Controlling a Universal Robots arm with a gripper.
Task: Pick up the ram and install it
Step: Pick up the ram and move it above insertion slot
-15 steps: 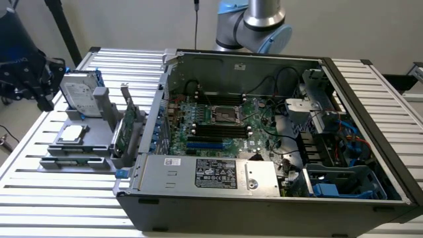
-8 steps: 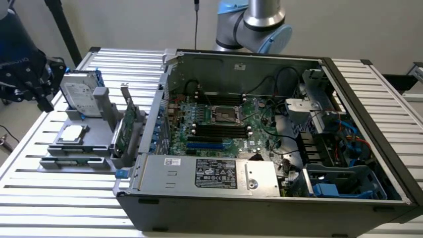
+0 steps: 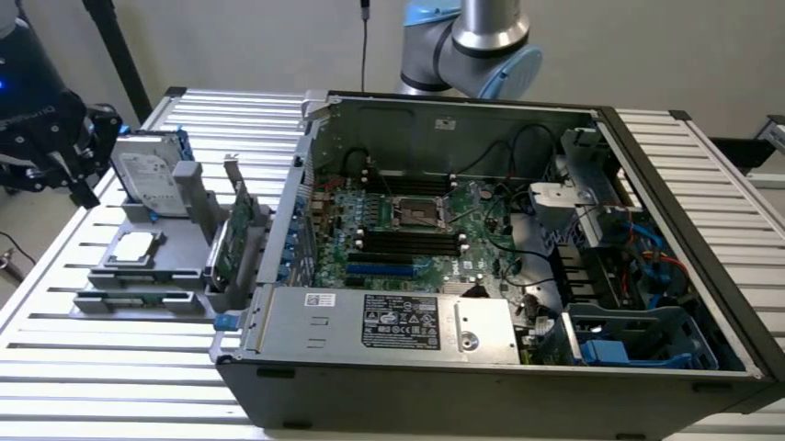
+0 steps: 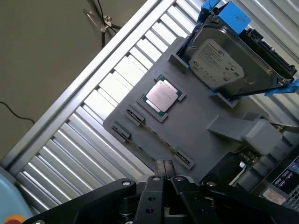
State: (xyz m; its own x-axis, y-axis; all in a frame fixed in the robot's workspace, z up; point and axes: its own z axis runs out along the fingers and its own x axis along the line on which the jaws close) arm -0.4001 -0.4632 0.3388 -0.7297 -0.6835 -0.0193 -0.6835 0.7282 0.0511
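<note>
One claw (image 4: 163, 168), fingers pressed together on nothing visible, hangs over the gray tray (image 4: 201, 116) holding a processor chip (image 4: 161, 95) and hard drive (image 4: 224, 63) (label print unreadable); where the ram sits cannot be told.

Computer cases: one open black metal computer case (image 3: 491, 404) is showing.
Hard drives: one silver rectangular hard drive with blue rails (image 4: 229, 60) is showing.
Processors: one square silver processor chip (image 4: 161, 95) is showing.
Expansion cards: one green expansion card with a metal bracket (image 3: 239, 234) is showing.
Holders: one grey plastic parts holder (image 4: 196, 121) is showing.
Grippers: one black gripper (image 4: 163, 170) is showing.
</note>
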